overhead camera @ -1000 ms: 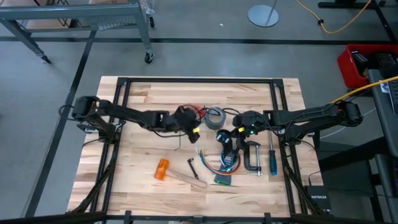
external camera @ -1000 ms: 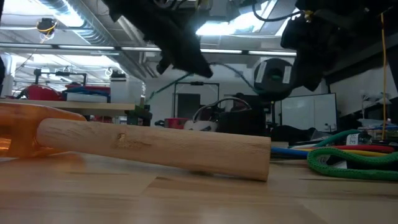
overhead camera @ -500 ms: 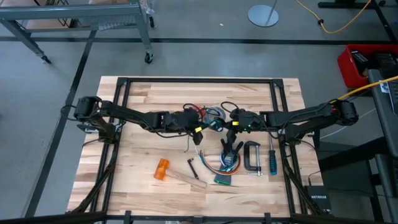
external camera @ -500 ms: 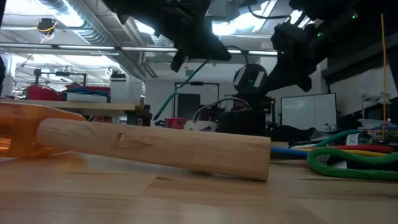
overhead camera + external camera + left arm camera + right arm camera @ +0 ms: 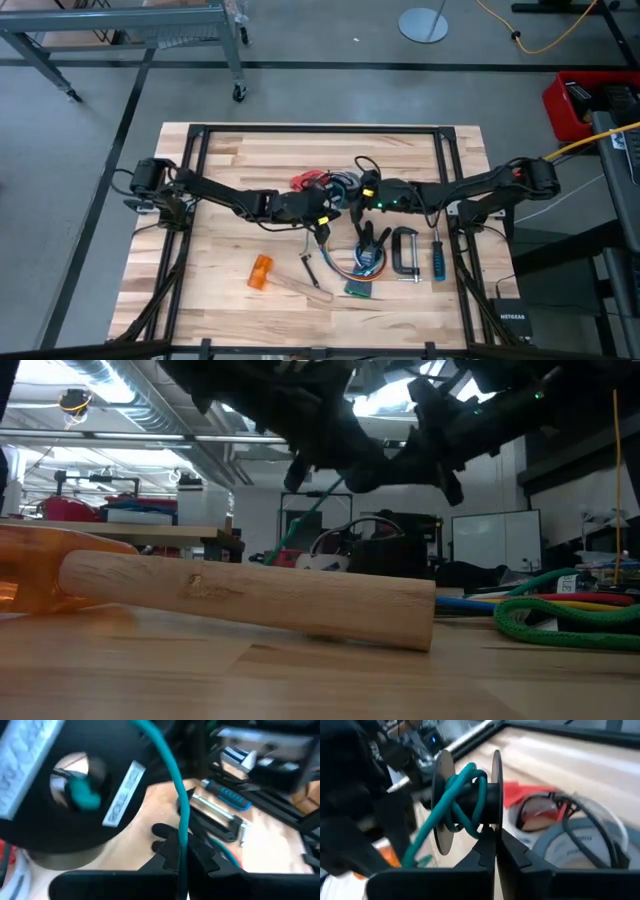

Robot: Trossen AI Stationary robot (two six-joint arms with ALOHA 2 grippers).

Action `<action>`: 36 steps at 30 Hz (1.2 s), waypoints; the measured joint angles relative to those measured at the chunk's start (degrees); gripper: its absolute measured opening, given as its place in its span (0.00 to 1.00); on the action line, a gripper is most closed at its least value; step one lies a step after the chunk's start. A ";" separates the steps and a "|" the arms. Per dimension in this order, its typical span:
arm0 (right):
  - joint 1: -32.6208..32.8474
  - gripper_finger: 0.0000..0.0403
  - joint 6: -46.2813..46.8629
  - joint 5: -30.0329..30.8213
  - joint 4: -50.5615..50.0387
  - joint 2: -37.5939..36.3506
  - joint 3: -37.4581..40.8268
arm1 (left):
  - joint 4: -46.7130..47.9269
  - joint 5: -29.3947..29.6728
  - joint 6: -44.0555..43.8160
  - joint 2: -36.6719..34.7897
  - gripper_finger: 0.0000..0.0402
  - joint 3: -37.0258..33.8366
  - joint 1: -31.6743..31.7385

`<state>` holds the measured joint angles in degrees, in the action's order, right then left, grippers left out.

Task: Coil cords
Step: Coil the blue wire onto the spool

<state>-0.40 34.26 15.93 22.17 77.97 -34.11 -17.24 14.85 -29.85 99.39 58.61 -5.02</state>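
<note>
Both arms met over the middle of the wooden desk [image 5: 240, 160]. The right pincer [image 5: 495, 842] was closed on the edge of one flange of a small black spool [image 5: 467, 802], its two dark fingers pressed together under the spool's core. A teal cord [image 5: 457, 800] was wound in several loops around that core between the two round flanges, and its free length ran off toward the left arm. The left pincer [image 5: 181, 851] was pinched shut on this teal cord [image 5: 177, 785], which passed straight up between its fingertips toward the spool's black flange [image 5: 60, 795].

From above, the spool hung between the two pincers, just beside a tangle of dark cords with a red plastic piece [image 5: 303, 181] and the grey tape roll [image 5: 580, 845] lying at the desk's centre. Nearer the front edge lay an orange-headed mallet [image 5: 262, 272] with a wooden handle [image 5: 250, 595], a black C-clamp [image 5: 404, 253], a blue-handled screwdriver [image 5: 437, 258] and a bundle of coloured wires [image 5: 360, 265]. A green coiled rope [image 5: 555, 615] showed at the desk's right in the low view.
</note>
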 joint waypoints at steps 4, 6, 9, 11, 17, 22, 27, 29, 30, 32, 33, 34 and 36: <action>0.00 0.01 -0.23 3.03 2.11 -0.26 0.02 | 0.14 0.52 1.55 0.96 0.00 0.00 -0.38; -0.05 0.01 -1.29 2.99 3.28 -0.56 0.07 | 0.81 1.60 3.35 1.09 0.00 0.02 -0.67; -0.54 0.01 -1.70 -0.89 6.00 -0.58 0.07 | 3.58 5.29 6.00 1.09 0.00 0.07 -1.12; -1.14 0.01 -1.73 -4.76 7.37 -0.58 0.07 | 5.71 7.60 6.93 1.10 0.00 0.07 -1.30; -3.46 0.01 -2.32 -18.94 6.06 -1.00 0.07 | 10.24 11.26 12.73 1.12 0.00 0.13 -1.38; -4.66 0.01 -3.05 -28.19 1.07 -1.02 0.04 | 13.02 11.04 17.69 1.12 0.02 0.11 -1.97; -4.52 0.01 -3.08 -32.60 0.66 -1.11 0.04 | 15.63 11.23 20.41 1.14 0.09 0.07 -3.26; -4.52 0.01 -3.08 -33.95 0.75 -1.11 0.02 | 15.91 11.31 21.13 1.18 0.13 0.01 -3.71; -4.52 0.01 -3.07 -34.21 0.77 -1.11 0.02 | 15.89 11.33 21.14 1.18 0.14 0.00 -3.86; -4.52 0.01 -3.08 -34.59 0.79 -1.11 0.02 | 15.87 11.41 21.14 1.18 0.16 0.00 -4.02; -4.52 0.01 -3.10 -34.60 0.79 -1.11 0.02 | 15.86 11.39 21.16 1.18 0.17 0.00 -4.04; -4.52 0.01 -3.10 -34.65 0.76 -1.11 0.02 | 15.96 11.41 21.16 1.18 0.17 0.00 -4.04; -4.52 0.01 -3.17 -34.67 0.75 -1.11 0.02 | 16.83 11.43 21.14 1.18 0.17 0.00 -4.03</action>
<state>-4.93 31.09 -18.75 22.91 76.86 -34.09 -0.41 26.28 -8.71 100.57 58.61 -9.05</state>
